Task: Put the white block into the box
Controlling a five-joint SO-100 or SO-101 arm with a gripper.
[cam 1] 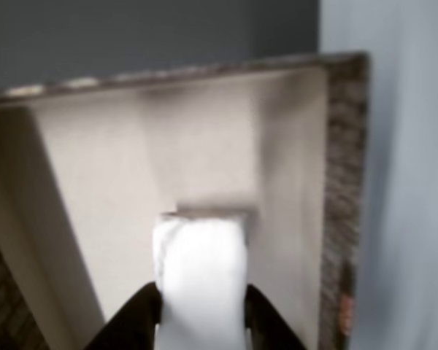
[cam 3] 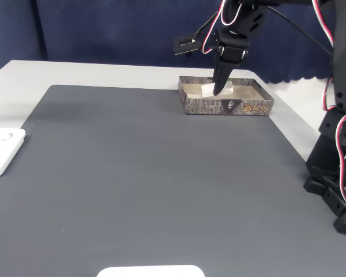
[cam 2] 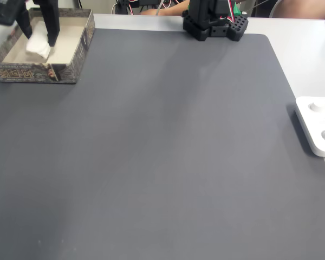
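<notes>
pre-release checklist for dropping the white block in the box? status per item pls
1. The white block sits between the gripper fingers: ok.
2. Block is over the box interior, inside the rim: ok in both fixed views.
3. Block is low enough, touching the floor: cannot tell.
4. Box floor below the block is free of other items: ok in the other view.
5. Fingers clear of the box walls for opening: ok.
6. Box sits flat on the grey mat: ok.
</notes>
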